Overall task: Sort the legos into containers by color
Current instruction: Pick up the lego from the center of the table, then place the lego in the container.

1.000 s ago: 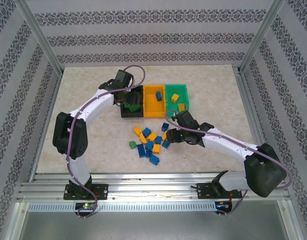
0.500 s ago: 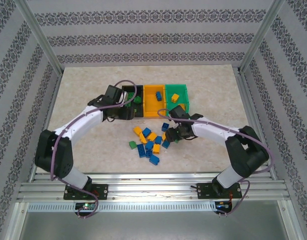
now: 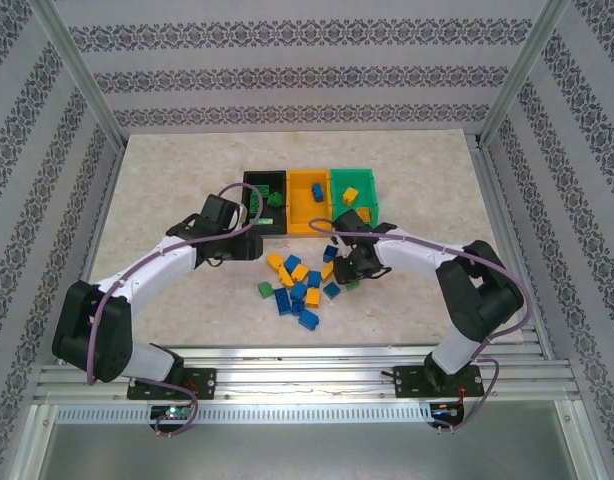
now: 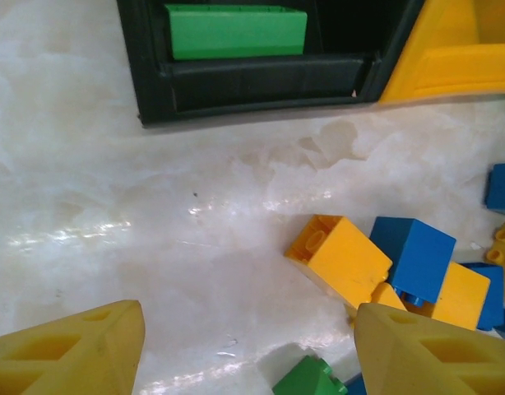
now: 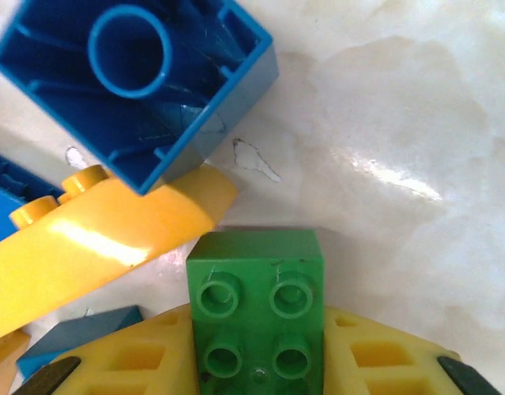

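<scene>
Three bins stand touching in a row at the far middle of the table [image 3: 167, 180]: the black bin [image 3: 272, 227], the orange bin [image 3: 307, 212] and the green bin [image 3: 375, 200]. In the black bin lie several green blocks [image 4: 236, 31], in the orange bin a small blue brick [image 3: 316, 190], and in the green bin two yellow bricks [image 3: 351, 193].

The pile of loose bricks [image 3: 297, 285], mostly blue and yellow, lies on the table just in front of the bins, between my two tools.

My right tool [image 5: 257, 325] is at the right edge of the pile and is grasping a green four-stud brick [image 5: 257, 284], with its yellow pads [image 5: 376, 362] against both sides of the brick. Beside it are an upturned blue brick [image 5: 145, 90] and a yellow brick [image 5: 104, 247]. The green studs are plain, with no marks to read.

My left tool [image 4: 248, 321] is released, with nothing between its fingers. It hangs over bare table in front of the black bin, to the left of the pile.
</scene>
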Tool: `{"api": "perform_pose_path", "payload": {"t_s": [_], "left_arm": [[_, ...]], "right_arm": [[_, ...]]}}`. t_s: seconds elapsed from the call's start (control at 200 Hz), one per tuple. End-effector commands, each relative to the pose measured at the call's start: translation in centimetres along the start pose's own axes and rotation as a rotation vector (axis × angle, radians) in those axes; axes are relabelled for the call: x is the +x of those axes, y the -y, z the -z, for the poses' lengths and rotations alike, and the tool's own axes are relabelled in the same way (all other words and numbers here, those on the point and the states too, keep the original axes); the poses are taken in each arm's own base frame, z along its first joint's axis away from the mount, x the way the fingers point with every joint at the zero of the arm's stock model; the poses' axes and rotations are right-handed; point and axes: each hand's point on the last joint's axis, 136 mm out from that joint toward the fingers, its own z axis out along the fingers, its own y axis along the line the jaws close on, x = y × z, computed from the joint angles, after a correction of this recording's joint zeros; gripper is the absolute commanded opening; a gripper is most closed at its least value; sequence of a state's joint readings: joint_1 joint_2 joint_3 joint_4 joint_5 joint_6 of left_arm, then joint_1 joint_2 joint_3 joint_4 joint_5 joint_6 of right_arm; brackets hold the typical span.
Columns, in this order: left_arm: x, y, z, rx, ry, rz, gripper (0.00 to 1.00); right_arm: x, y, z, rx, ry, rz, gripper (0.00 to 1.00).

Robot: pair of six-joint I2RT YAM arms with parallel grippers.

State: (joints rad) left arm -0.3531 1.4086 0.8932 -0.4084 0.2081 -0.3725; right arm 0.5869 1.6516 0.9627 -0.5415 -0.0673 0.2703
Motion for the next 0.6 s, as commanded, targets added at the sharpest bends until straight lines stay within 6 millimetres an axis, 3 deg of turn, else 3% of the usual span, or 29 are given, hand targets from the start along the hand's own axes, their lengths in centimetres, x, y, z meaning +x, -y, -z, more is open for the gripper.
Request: {"api": "perform_pose_path", "payload": {"t_s": [0.0,0.095,0.21,0.415,0.595], "left_arm": [[0.4,1.4,-0.4,0.117,0.023,0.053,0.65],[1.5,2.6,-1.1,0.201,-0.013,0.084,0.62],[3.2,2.3,-1.7,0.187,-0.048,0.09,0.62],[5.4,2.0,-1.2,0.205,-0.054,0.144,0.62],[6.9,3.1,-1.3,0.241,-0.089,0.141,0.62]], "right_arm": [[-1.5,-0.9,3.2,-0.024,0.095,-0.003,0.32],[-4.3,-2.7,5.4,-0.103,0.203,-0.013,0.31],[-8.3,-5.8,7.4,-0.21,0.291,0.006,0.33],[-16.0,-11.5,8.1,-0.297,0.342,0.084,0.36],[-22.6,-13.5,7.4,-0.34,0.369,0.056,0.39]]}}
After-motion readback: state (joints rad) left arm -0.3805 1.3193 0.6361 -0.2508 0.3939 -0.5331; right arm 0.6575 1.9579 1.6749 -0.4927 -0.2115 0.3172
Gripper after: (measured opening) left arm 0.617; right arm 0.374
